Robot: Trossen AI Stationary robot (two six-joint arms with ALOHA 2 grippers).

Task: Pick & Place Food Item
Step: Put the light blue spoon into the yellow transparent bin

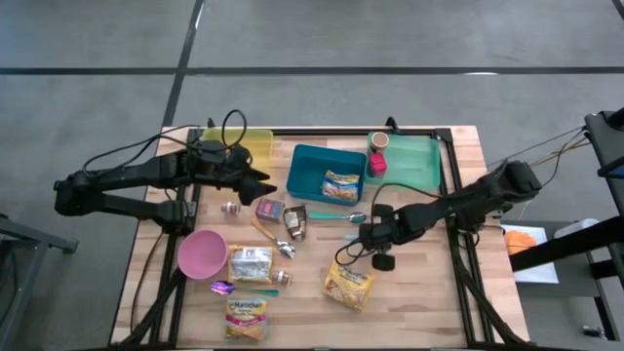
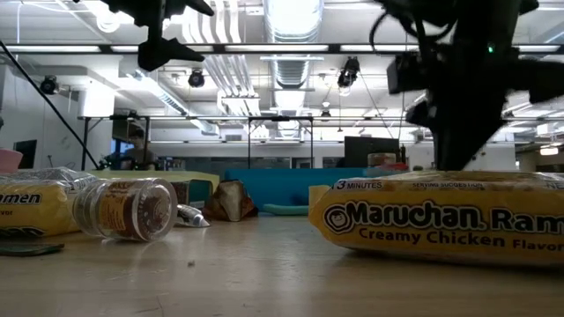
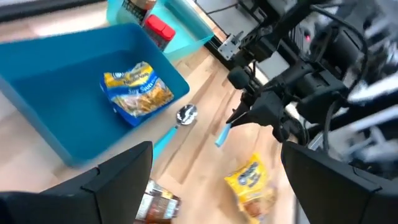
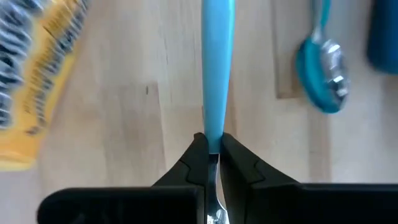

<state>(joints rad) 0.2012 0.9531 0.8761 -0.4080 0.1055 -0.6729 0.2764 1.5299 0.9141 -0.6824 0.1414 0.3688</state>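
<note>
**benchwatcher:** Overhead shot as the dial, 12 at the far edge. Right gripper [image 4: 212,142] just toward 3 o'clock of the middle of the pale planked wooden table [image 1: 429,292]. Clamped shut on a slim, smooth light-blue plastic utensil handle [image 4: 217,74], with a sliver of bright metal between the dark fingers. Can't tell whether the handle tip clears the wood.

**noodle_fan:** And the actual food?

**benchwatcher:** Not in either claw. Crinkly yellow Maruchan ramen packet [image 1: 348,286] flat on the wood at about 7 o'clock of that gripper, close by. "Creamy Chicken" printed across the glossy wrapper in the low view. Second yellow noodle packet [image 1: 340,185] lying inside the deep blue rectangular plastic bin [image 1: 302,156], up around 11 o'clock of the gripper.

**noodle_fan:** Anything else near it?

**benchwatcher:** Teal-handled spoon with a shiny rounded metal bowl [image 1: 356,216] just beside it at 12 o'clock, flat on the table. Shallow green plastic tray [image 1: 419,166] out at the 1 o'clock corner. Matte pink round bowl [image 1: 202,253] way over at 9 o'clock. Small clear plastic jar [image 2: 123,210] tipped on its side, brown label showing through.

**noodle_fan:** Left side?

**benchwatcher:** Left gripper [image 1: 265,181] up in the air near the blue bin's 9 o'clock wall, blunt dark fingers [image 3: 118,180] spread wide, nothing between them.
</note>
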